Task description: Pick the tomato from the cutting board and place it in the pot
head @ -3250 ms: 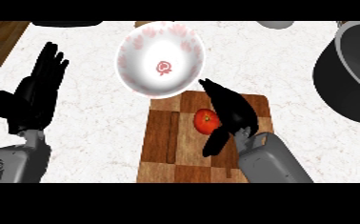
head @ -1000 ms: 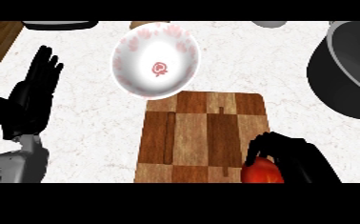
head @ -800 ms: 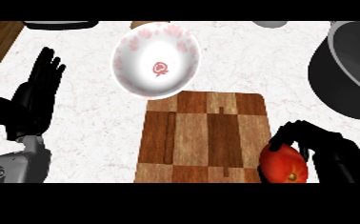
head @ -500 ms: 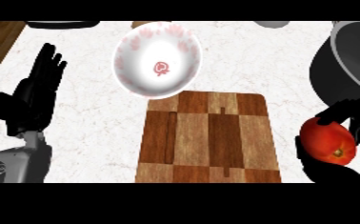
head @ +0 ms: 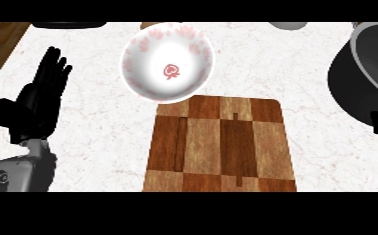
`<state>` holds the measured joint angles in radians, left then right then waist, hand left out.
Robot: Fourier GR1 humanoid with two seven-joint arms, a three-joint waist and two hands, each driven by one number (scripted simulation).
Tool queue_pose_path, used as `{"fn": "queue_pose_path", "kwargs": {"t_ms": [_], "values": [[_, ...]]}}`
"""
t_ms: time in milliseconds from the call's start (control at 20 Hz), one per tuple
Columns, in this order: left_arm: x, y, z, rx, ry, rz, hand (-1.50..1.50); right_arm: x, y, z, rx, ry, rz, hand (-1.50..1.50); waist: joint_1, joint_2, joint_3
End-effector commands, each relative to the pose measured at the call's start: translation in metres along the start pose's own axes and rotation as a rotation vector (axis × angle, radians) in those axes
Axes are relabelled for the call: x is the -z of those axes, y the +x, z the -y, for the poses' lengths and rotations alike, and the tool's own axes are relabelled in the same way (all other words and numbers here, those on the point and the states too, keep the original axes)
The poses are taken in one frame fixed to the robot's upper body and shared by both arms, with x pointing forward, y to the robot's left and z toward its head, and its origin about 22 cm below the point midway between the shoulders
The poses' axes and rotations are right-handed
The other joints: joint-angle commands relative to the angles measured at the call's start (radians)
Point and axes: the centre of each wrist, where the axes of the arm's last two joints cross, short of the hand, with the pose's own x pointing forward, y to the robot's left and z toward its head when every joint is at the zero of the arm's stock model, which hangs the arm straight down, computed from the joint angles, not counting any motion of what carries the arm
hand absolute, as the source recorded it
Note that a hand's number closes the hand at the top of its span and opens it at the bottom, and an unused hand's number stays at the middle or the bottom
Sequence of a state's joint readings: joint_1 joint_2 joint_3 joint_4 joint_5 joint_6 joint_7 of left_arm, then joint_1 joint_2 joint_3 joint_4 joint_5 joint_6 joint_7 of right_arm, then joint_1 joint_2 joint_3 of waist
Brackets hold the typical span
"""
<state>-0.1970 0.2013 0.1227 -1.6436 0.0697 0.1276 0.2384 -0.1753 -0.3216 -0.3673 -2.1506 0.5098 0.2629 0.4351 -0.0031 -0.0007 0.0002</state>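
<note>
The wooden cutting board (head: 221, 146) lies bare in the lower middle of the head view. The tomato shows nowhere in this frame. The dark pot (head: 358, 84) stands at the right edge, only partly in view. My left hand (head: 40, 99) rests open at the left, fingers straight and pointing up. My right hand is out of the frame.
A white bowl with pink flower marks (head: 168, 64) sits just behind the board's far left corner. Dark items (head: 70, 25) and a grey one (head: 289, 25) peek in at the counter's far edge. The counter top (head: 96, 134) is white marble.
My right hand, shut on the tomato, moved rightwards off the board and has left the view at the right edge. The left hand has stayed put.
</note>
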Motion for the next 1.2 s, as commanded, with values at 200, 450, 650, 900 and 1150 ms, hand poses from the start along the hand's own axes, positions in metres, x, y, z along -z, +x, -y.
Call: {"fn": "queue_pose_path", "kwargs": {"t_ms": [200,450,650,900,1150], "values": [[-0.005,0.001,0.009,-0.007,-0.016,0.023,0.0,0.039,-0.071,0.025,0.117,-0.038,-0.065,1.5,0.002,0.001,0.0],[0.009,0.014,0.006,-0.006,-0.027,0.027,0.0,0.061,-0.081,0.014,-0.298,-0.113,-0.02,1.5,0.019,0.014,0.0],[-0.001,0.004,0.002,0.002,-0.008,0.021,0.0,0.077,-0.123,-0.003,-0.41,-0.144,-0.07,1.5,0.031,0.009,0.001],[0.01,0.009,0.001,-0.002,-0.035,0.004,0.0,0.096,-0.172,-0.029,-0.39,-0.087,-0.076,1.5,0.026,0.009,0.002],[0.007,0.0,0.005,-0.005,-0.04,0.017,0.0,0.103,-0.199,-0.041,-0.259,-0.015,-0.222,1.5,0.029,0.011,0.002]]}}
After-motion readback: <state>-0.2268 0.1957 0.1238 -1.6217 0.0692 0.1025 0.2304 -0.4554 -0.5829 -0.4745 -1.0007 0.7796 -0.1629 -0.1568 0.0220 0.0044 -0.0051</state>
